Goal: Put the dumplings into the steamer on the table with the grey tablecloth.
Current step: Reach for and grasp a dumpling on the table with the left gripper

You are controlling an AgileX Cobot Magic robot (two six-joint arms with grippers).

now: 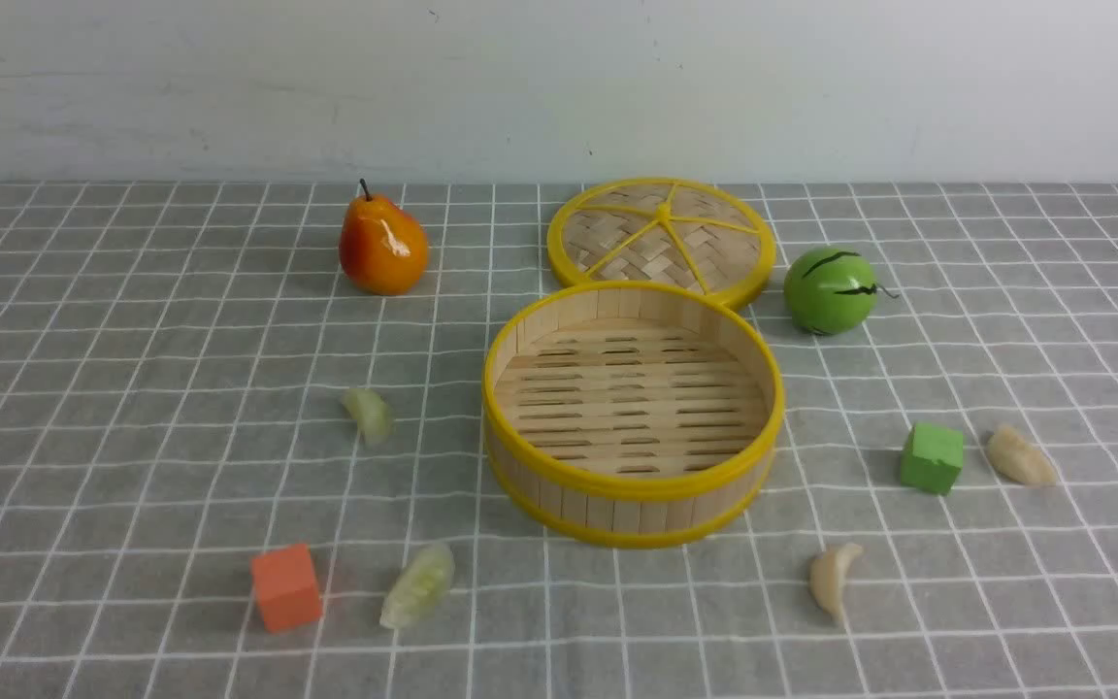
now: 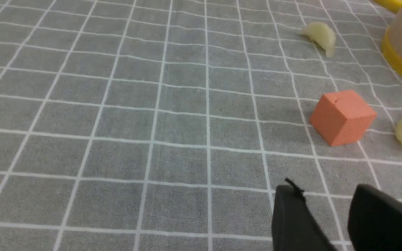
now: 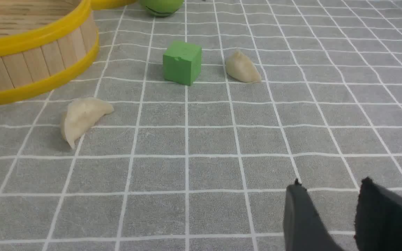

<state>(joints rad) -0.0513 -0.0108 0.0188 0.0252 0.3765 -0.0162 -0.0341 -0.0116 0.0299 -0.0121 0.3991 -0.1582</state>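
A: Biggest first. What do you have?
B: Counter (image 1: 180, 349) under grey tablecloth (image 1: 617, 621), white grid. Your steamer (image 1: 633, 408) sits mid-cloth, upright, no dumplings inside.
A: Next size down?
B: Woven lid (image 1: 656, 233), yellow spokes, just behind your steamer. Pear (image 1: 386, 248), orange-red, back left; striped green ball (image 1: 829, 291) near the lid, on its right.
A: My hands?
B: Your left hand (image 2: 321, 212): fingers parted, released, holding nothing. Your right hand (image 3: 333, 209): same, parted over cloth. Both sit partly out of frame, raised above the cloth.
A: Cubes?
B: Orange cube (image 1: 287, 587), front left. Green cube (image 1: 933, 457), right of your steamer.
A: Dumplings?
B: Four on the cloth. Larger-looking green dumpling (image 1: 419, 585) near the orange cube; smaller-looking green dumpling (image 1: 369, 416) left of your steamer. Front beige dumpling (image 1: 833, 581) front right; far beige dumpling (image 1: 1021, 456) just beside the green cube.
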